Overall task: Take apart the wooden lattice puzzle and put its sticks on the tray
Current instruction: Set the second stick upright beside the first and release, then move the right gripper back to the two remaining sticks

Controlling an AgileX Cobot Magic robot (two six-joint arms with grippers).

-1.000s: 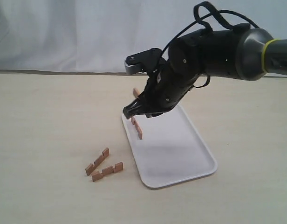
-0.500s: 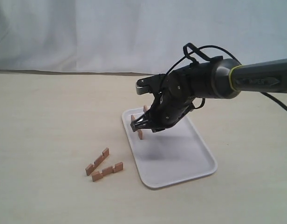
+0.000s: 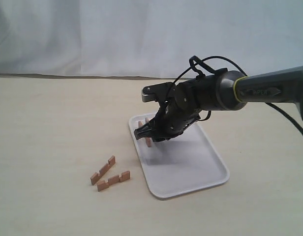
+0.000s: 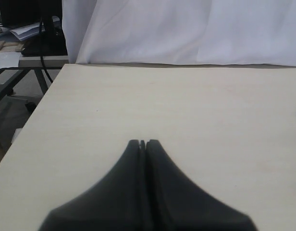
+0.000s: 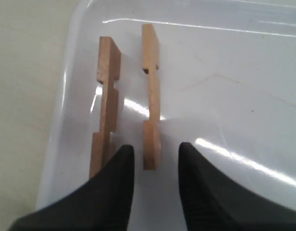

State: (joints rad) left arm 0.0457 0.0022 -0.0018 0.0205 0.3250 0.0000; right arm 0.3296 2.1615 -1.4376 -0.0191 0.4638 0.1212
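No assembled lattice puzzle shows, only separate sticks. Two sticks [image 3: 103, 170] [image 3: 113, 180] lie on the table left of the white tray [image 3: 191, 162]. Two more rest on the tray [image 5: 225, 86] near its far left corner: one notched stick [image 5: 105, 110] by the rim and a second stick [image 5: 151, 96] beside it. My right gripper [image 3: 145, 133] hangs low over that corner. In the right wrist view this gripper [image 5: 156, 147] is open, the second stick's end lying between its fingers with a gap on each side. My left gripper [image 4: 142, 142] is shut and empty.
The pale wooden table [image 3: 53, 123] runs back to a white curtain [image 3: 92, 34]. In the left wrist view the table's edge [image 4: 47, 91] shows, with a desk and cables [image 4: 28, 43] beyond it. The right arm's black cable [image 3: 210, 61] loops above the wrist.
The right gripper came down from above the tray's far corner to just over the tray floor. The stick it carried now rests beside the one lying there. The sticks on the table have not moved.
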